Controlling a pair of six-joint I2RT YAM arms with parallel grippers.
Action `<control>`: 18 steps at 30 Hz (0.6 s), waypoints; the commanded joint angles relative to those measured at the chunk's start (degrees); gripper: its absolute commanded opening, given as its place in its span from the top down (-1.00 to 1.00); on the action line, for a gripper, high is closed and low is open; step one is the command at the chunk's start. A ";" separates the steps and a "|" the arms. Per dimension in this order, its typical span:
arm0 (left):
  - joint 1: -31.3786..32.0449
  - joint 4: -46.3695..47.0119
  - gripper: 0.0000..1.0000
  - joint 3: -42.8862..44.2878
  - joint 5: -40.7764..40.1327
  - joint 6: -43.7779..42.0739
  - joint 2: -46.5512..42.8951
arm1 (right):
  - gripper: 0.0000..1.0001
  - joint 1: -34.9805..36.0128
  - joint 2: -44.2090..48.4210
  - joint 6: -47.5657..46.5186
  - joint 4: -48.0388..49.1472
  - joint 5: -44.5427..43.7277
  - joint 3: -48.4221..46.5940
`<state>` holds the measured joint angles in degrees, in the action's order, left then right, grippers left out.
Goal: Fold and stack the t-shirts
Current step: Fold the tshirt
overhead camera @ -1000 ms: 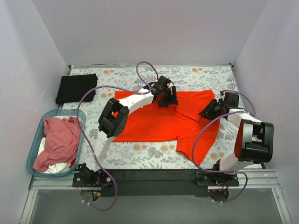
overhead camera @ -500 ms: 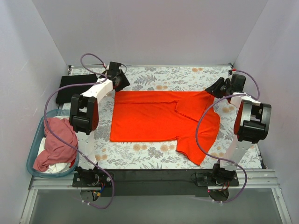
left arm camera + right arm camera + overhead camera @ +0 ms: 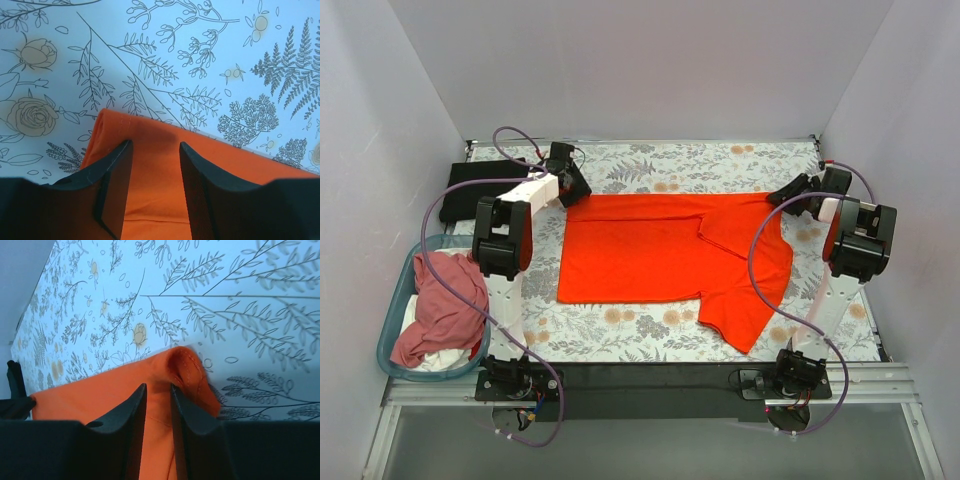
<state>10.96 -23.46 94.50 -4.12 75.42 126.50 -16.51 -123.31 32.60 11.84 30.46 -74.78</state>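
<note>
Because the flower-printed table (image 3: 720, 160) is flat and bears the whole garment, the orange-red t-shirt (image 3: 650, 250) spread across its middle needs almost no lifting force. It looks like thin, light, limp cloth that will drape, sag and drag along whatever part is not held, and it should neither slip from a firm pinch nor come to harm. Off to the left the teal basket (image 3: 450, 237) holds a crumpled pink t-shirt (image 3: 445, 300) over a white t-shirt (image 3: 438, 358), and a black t-shirt (image 3: 480, 190) lies folded at the far left corner, well apart from the orange one. I judge the best holds for a soft sheet like this to be its two far corners at once, so the edge travels straight and the fold lands square; a single pinch would let it rope up. One sleeve (image 3: 745, 310) lies splayed toward the near right and will likely trail. The right gripper (image 3: 157, 387) is at the far right corner, its jaws a little apart over the cloth, with a raised fold of stitched hem by the right finger and nothing pinched yet. The left gripper (image 3: 155, 145) sits at the far left corner, jaws about half apart astride the cloth, which lies flat between them; it does not look clamped yet.
</note>
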 commanded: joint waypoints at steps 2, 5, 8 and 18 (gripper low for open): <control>-0.59 -2.99 0.18 -0.19 0.25 0.17 4.46 | 0.35 -2.64 -3.43 0.10 0.82 -1.19 -2.73; -0.94 -3.17 0.18 0.07 0.17 0.52 5.16 | 0.35 -3.35 -4.84 0.18 0.82 -0.40 -4.58; -1.29 -3.34 0.18 2.26 -0.27 0.26 6.13 | 0.34 -3.35 -5.89 0.10 0.73 1.27 -7.21; -1.29 -3.17 -0.13 11.06 -0.19 -2.82 1.94 | 0.28 -3.09 4.36 0.36 -0.14 3.38 -5.04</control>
<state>10.57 -23.97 105.08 -2.52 74.81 132.90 -18.83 -127.04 34.11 11.70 34.24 -80.77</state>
